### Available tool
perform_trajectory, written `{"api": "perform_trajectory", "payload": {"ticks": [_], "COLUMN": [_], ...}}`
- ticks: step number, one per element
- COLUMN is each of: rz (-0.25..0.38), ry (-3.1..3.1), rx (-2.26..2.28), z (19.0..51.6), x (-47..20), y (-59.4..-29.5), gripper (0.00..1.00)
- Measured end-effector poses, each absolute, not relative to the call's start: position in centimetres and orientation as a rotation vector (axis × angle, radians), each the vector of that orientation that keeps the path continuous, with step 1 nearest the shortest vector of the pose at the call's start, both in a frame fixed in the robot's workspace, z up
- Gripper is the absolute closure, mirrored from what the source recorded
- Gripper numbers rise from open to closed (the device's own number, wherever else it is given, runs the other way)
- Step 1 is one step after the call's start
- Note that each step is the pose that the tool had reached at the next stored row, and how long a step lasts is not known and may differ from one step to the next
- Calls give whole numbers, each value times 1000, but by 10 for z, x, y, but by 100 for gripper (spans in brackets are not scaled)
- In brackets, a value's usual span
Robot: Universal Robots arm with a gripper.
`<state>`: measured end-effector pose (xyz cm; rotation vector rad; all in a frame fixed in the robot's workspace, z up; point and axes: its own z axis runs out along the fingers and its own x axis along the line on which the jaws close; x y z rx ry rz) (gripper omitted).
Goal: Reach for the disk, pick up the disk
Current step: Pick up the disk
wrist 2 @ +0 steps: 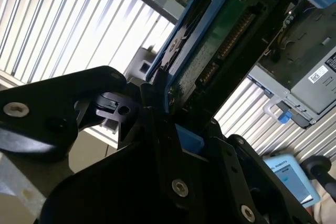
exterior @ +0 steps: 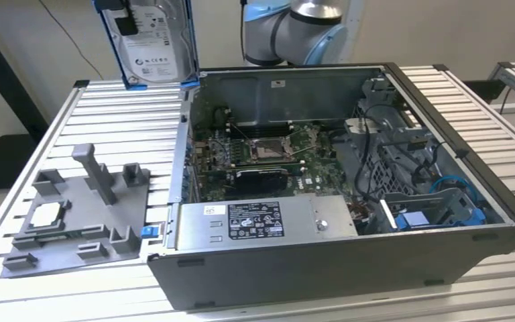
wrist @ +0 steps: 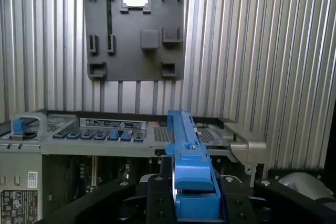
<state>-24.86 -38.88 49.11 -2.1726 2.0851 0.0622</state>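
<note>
As the gripper (wrist: 193,200) is clamping the disk (exterior: 155,47) edgewise by its blue bracket (wrist: 188,156), I am treating it as rigid, dense and shock-sensitive.

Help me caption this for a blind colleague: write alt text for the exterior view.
The silver, blue-framed disk is held upright in the claw above the far corner of an open computer case. A grey fixture tray lies on the slatted table at the exterior view's left.

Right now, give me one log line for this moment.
gripper: shut on disk | disk: upright, in the air beside open computer case | stage: picked up
</note>
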Motion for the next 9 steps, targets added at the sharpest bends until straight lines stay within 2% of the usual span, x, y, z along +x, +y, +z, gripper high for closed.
{"api": "perform_trajectory", "payload": {"ticks": [9], "rz": [62], "ry": [2085], "rx": [-2173], "z": [491], "x": [-229], "y": [-388], "gripper": [100]}}
